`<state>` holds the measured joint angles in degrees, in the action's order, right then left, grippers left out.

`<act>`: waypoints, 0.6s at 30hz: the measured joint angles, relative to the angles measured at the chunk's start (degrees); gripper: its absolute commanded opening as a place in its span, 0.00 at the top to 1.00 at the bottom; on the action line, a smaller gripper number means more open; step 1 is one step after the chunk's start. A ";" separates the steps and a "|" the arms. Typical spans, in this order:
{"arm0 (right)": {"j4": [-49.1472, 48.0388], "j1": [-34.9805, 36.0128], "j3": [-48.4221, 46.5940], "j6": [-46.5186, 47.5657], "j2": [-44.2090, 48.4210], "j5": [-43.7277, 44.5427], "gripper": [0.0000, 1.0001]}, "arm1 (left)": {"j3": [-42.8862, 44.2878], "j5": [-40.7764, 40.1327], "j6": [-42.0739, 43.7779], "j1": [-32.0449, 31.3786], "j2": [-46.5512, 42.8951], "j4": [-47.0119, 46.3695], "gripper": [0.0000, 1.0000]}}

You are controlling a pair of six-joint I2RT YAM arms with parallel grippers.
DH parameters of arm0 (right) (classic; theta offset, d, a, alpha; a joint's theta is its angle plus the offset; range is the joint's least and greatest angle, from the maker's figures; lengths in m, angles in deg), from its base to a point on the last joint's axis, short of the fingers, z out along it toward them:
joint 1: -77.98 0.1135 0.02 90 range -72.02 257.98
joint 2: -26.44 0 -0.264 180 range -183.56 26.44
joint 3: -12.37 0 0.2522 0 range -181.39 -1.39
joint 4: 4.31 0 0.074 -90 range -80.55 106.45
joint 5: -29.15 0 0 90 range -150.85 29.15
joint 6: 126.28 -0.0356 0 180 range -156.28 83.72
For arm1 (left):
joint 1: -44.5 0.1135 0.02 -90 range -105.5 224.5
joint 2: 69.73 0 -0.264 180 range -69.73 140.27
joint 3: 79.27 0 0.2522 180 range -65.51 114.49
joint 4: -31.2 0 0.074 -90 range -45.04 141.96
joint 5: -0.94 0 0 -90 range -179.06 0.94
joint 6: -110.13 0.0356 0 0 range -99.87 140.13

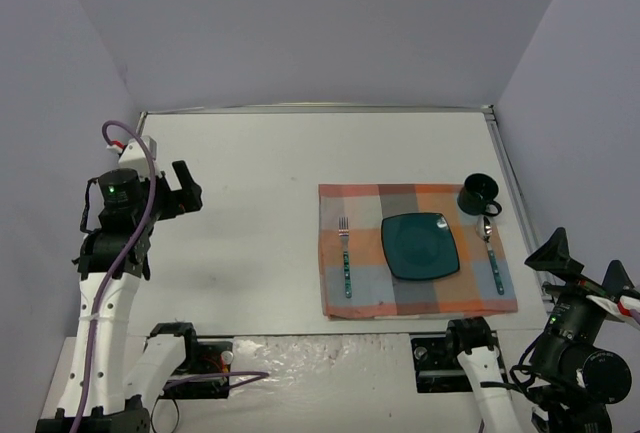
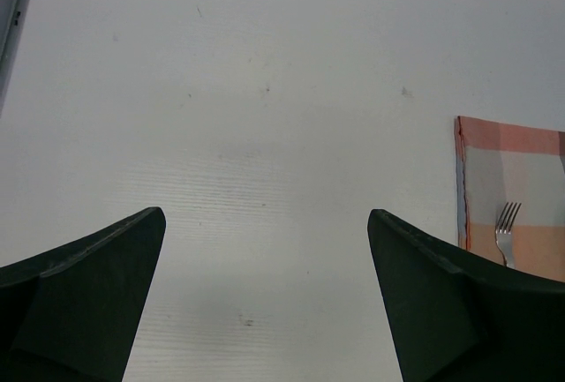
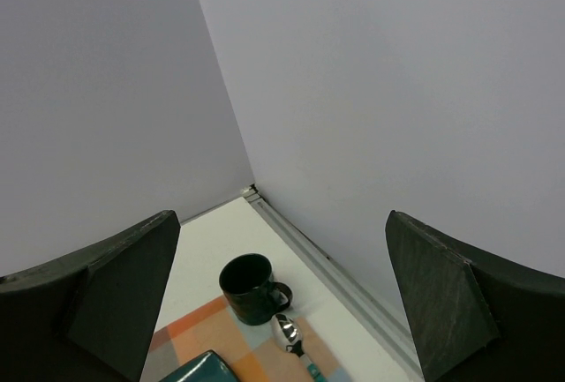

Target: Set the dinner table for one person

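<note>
White table [image 1: 260,153] carries a plaid cloth [image 1: 362,211] with a teal plate [image 1: 421,244], fork [image 1: 346,258], spoon [image 1: 492,253] and dark mug [image 1: 477,194]. Left tool [image 2: 265,213] and right tool [image 3: 282,214] are raised, spread apart, empty.

- Worktop [image 1: 260,183]: matte white, faint grey scuffs and specks.
- Cloth [image 1: 365,291]: plaid, orange and blue-grey blocks, thin orange edge.
- Plate [image 1: 420,244]: dark teal, plain, glossy.
- Mug [image 1: 478,194]: very dark green, near black.
- Fork [image 1: 346,256]: silver tines, teal handle with small pale marks.
- Spoon [image 1: 492,253]: silver bowl, teal handle.
- Walls [image 1: 300,23]: plain pale lilac-grey.
- Left arm [image 1: 100,298]: white links, black joints, green light on top; purple cable [image 1: 120,126].
- Left gripper [image 2: 265,212], right gripper [image 3: 281,214]: jaws dark, near black.
</note>
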<state>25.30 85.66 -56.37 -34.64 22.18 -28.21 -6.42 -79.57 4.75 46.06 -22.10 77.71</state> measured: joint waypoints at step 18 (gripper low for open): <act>2.19 2.91 -2.34 0.90 -0.71 1.48 0.00 | -10.33 -6.48 2.36 0.00 -5.02 -6.23 0.03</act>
<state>27.49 88.57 -58.72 -33.74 21.47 -26.73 -16.75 -86.04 7.11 46.06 -27.13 71.49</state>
